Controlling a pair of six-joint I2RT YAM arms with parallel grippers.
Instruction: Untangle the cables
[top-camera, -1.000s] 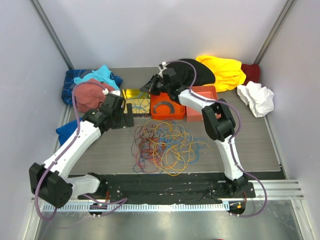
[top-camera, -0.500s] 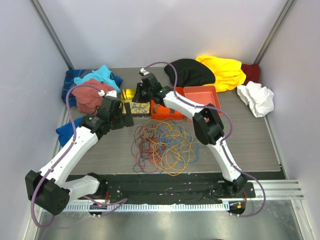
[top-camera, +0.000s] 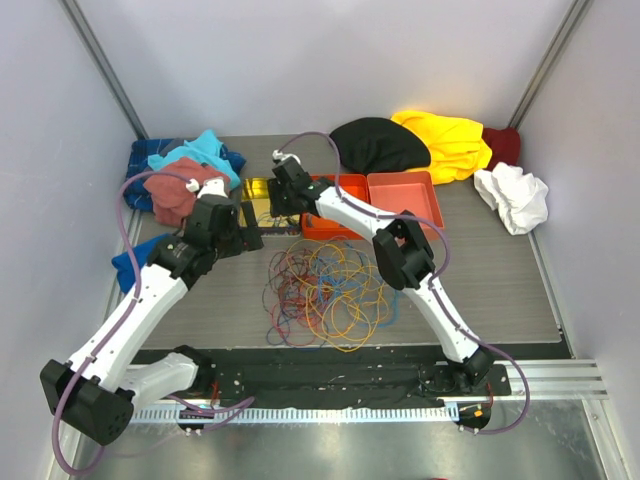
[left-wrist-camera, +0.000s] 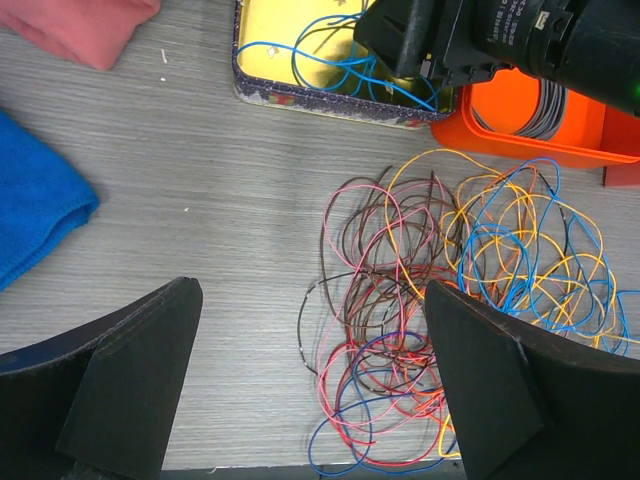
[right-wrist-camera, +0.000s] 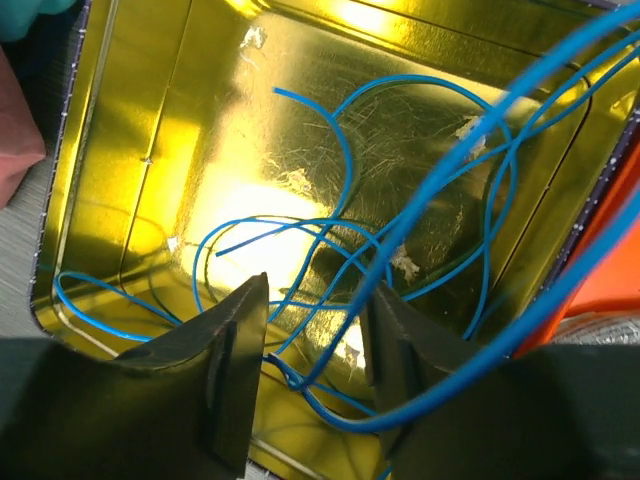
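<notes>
My right pincer (right-wrist-camera: 315, 292) is sitting down in the yellow tin (right-wrist-camera: 130, 150) with its jaws parted. It isn't pinching anything I can see, but the blue cables (right-wrist-camera: 345, 160) are looping right through the gap. That's what's worrying me: if I'm pulling up from here, a loop could be catching on a finger and dragging the blue strands back out, or tugging the tin along the bench (left-wrist-camera: 200, 200) toward the orange tray (left-wrist-camera: 520, 140) at the upper right. My left pincer (left-wrist-camera: 310, 295) is hanging wide open, gripping nothing, above the left side of the tangle of cables (left-wrist-camera: 400, 330) in the lower middle of its view. Dropping straight in there could mean grabbing several colours at once and tightening the knot.
</notes>
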